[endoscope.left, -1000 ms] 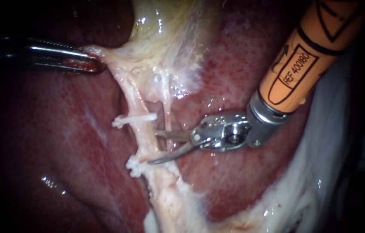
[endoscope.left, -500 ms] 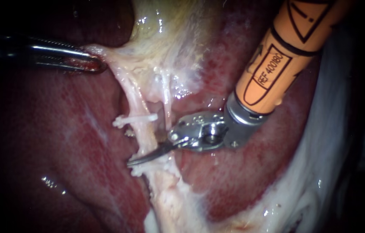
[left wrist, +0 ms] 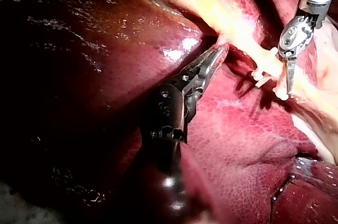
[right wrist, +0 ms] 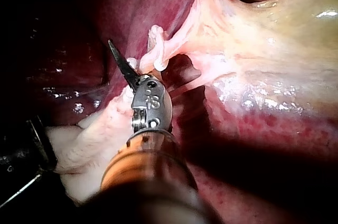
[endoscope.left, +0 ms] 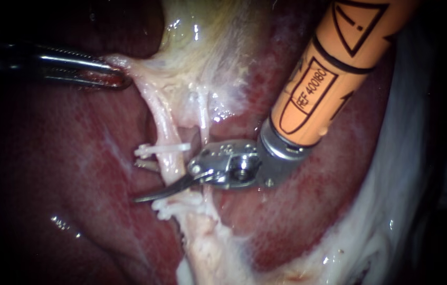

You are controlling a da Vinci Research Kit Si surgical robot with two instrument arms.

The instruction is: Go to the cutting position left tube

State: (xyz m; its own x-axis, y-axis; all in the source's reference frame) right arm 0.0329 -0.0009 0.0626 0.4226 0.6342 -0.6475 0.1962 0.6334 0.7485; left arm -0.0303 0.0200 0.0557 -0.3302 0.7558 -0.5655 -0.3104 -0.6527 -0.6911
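Endoscope, left instrument [endoscope.left: 119, 80]: it is coming in from the left, and its jaws are clamping a fold of pale tissue [endoscope.left: 128, 68] at the lower edge of the gallbladder [endoscope.left: 207, 37].
Endoscope, right instrument [endoscope.left: 144, 182]: it is reaching down from the upper right. Its two blades are standing wide apart, one crossing in front of the left tube and the other running behind it.
Endoscope, left tube [endoscope.left: 166, 134]: it is running down from the gallbladder over the liver [endoscope.left: 75, 158] and lying between the blades. Whether both blades are touching it I cannot tell.
Endoscope, clips: the upper clip [endoscope.left: 162, 149] is sitting across the left tube just above the blades, and the lower clip [endoscope.left: 169, 208] just below them.
Endoscope, right tube [endoscope.left: 202, 113]: this thin strand is hanging just beside the left tube and passing behind the right instrument's metal wrist.
Left wrist view, left instrument [left wrist: 215, 55]: its jaws are pinching the pale tissue from two sides and stretching it.
Left wrist view, right instrument [left wrist: 289, 76]: it is standing ahead of the left instrument, with one blade lying between the two clips [left wrist: 260, 74].
Right wrist view, right instrument [right wrist: 120, 60]: one dark blade is showing ahead of its metal wrist, and the other is hiding behind tissue.
Right wrist view, left tube [right wrist: 171, 42]: it is lying just beside the visible blade and leading up to the gallbladder [right wrist: 296, 18].
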